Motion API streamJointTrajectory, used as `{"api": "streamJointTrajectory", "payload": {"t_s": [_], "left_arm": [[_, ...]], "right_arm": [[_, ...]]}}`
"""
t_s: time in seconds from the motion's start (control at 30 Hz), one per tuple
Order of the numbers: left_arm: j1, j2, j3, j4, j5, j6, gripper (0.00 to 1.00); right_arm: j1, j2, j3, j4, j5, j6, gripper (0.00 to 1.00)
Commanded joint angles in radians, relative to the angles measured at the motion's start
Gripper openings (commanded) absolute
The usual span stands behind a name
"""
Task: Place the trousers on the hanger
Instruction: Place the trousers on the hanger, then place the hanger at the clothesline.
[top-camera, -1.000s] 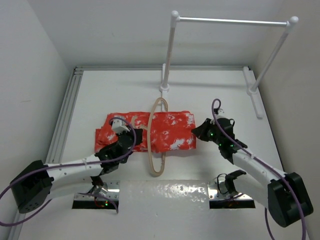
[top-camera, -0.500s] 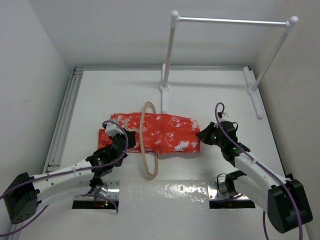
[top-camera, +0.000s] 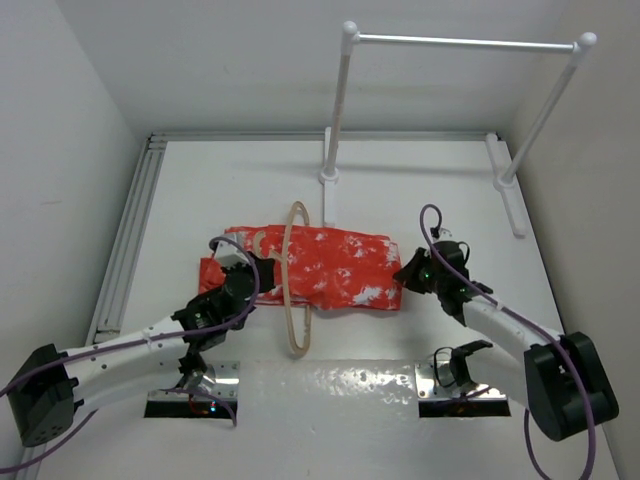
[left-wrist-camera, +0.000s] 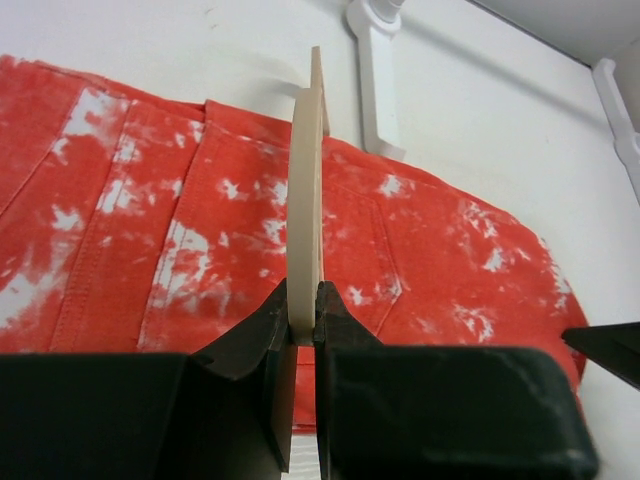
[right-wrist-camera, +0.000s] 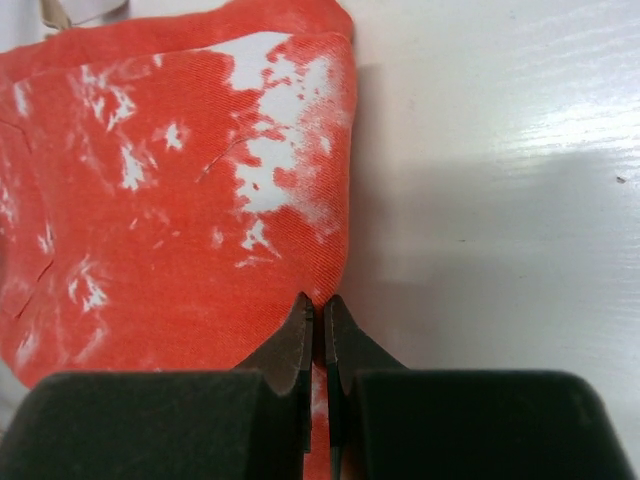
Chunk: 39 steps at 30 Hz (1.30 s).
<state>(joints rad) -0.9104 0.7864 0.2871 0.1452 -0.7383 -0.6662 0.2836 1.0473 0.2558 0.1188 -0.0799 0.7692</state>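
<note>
The red-orange trousers with white blotches lie folded flat across the table's middle. They also show in the left wrist view and the right wrist view. The pale tan wooden hanger stands on edge over the trousers' left part. My left gripper is shut on the hanger's bar. My right gripper is shut on the trousers' right edge.
A white metal rail on two posts stands at the back right, its left foot just behind the trousers. A grooved rail runs along the table's left edge. White walls close both sides.
The hanger has slid left, then settled. The hanger has stayed on its edge in my left gripper. My right gripper has kept its hold and shifted slightly.
</note>
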Motion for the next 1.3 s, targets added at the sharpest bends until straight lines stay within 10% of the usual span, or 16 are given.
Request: {"api": "streamJointTrajectory", "payload": {"t_s": [0.0,0.17,0.23,0.33,0.5,0.57,0.67,0.8,1.1,1.27], "left_arm": [[0.002,0.007,0.064,0.074,0.011,0.059,0.00],[0.002,0.037,0.139,0.070,0.034,0.086,0.00],[0.004,0.046,0.175,0.074,0.048,0.089,0.00],[0.002,0.053,0.205,0.094,0.079,0.088,0.00],[0.002,0.082,0.313,0.080,0.117,0.103,0.00],[-0.001,0.085,0.368,0.061,0.120,0.112,0.00],[-0.001,0.088,0.421,0.033,0.116,0.128,0.00],[-0.004,0.097,0.463,0.028,0.120,0.134,0.00],[-0.008,0.138,0.570,-0.028,0.148,0.151,0.00],[-0.010,0.160,0.622,-0.050,0.160,0.157,0.00]], "right_arm": [[-0.009,0.036,0.066,0.047,0.011,0.002,0.03],[-0.004,0.014,0.154,-0.031,-0.006,-0.016,0.64],[0.021,-0.035,0.184,-0.065,-0.037,-0.024,0.69],[0.150,-0.069,0.223,-0.064,-0.032,-0.013,0.69],[0.501,0.023,0.293,0.067,0.036,-0.007,0.00],[0.564,0.049,0.325,0.114,0.075,-0.011,0.00],[0.623,0.078,0.352,0.174,0.069,0.040,0.51],[0.676,0.176,0.395,0.240,0.025,0.110,0.70],[0.692,0.255,0.447,0.354,0.051,0.163,0.70],[0.692,0.278,0.418,0.447,0.077,0.251,0.42]]}}
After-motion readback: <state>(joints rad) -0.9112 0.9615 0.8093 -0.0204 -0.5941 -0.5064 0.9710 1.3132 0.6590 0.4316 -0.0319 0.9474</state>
